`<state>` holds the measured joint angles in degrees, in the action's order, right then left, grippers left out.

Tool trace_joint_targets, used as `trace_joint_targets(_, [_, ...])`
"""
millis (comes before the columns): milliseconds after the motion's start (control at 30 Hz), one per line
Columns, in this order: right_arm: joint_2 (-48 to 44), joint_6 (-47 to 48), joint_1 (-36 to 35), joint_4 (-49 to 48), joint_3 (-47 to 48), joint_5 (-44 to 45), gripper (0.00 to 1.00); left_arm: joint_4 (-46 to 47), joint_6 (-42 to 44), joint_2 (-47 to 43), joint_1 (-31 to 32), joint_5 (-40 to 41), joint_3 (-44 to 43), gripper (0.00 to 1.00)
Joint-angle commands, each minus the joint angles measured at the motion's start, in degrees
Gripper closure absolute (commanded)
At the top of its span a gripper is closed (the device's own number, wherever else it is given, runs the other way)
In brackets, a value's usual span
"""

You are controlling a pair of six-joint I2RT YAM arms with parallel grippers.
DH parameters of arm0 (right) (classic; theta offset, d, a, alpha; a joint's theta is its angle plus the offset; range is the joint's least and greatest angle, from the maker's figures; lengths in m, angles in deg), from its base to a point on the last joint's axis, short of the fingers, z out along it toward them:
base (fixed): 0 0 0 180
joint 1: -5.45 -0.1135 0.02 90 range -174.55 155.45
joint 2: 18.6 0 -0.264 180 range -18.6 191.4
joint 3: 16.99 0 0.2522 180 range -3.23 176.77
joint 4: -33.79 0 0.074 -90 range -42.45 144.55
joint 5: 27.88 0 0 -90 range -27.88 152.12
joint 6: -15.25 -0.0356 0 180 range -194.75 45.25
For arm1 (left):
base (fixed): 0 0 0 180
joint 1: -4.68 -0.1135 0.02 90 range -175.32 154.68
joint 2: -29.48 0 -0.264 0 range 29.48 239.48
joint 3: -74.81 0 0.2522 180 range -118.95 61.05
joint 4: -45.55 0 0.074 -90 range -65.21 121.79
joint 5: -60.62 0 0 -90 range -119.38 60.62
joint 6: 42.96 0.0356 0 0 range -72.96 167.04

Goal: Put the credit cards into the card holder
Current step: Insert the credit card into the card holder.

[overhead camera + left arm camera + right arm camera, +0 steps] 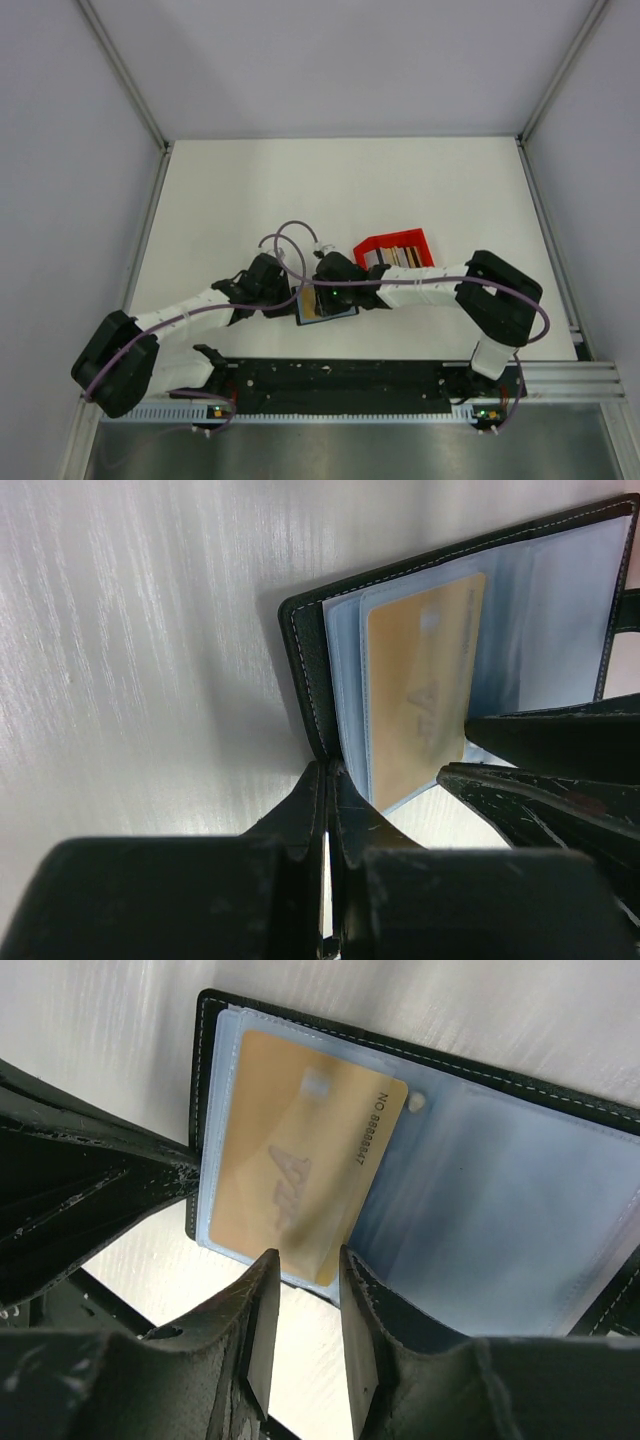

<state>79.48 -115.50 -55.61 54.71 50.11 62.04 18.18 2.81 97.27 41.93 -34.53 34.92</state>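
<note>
The card holder [342, 312] lies open on the table, black cover down and pale blue-grey sleeves [500, 1230] up. A tan credit card [290, 1170] sits in its left sleeve, also clear in the left wrist view as the tan card [420, 680]. My left gripper [328, 768] is shut on the holder's black edge [305, 670]. My right gripper [305, 1252] is open, its tips on either side of the tan card's near corner without pinching it. In the top view my left gripper [288, 298] and right gripper [322, 292] meet over the holder.
A red shallow tray [372, 248] stands just behind and to the right of the holder, with more cards [405, 257] on edge inside it. Both arms crowd the near middle of the table. Metal rails frame the table's sides.
</note>
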Motion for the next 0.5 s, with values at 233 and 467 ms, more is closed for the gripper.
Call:
trace_joint_targets(233, [1.67, 1.02, -0.91, 4.71, 2.56, 6.14, 0.98, 1.65, -0.25, -0.03, 0.19, 0.23, 0.47, 1.0])
trace_joint_targets(467, [-1.04, 2.61, -1.43, 7.52, 3.79, 11.68, 0.99, 0.86, 0.11, 0.06, 0.19, 0.23, 0.11, 1.0])
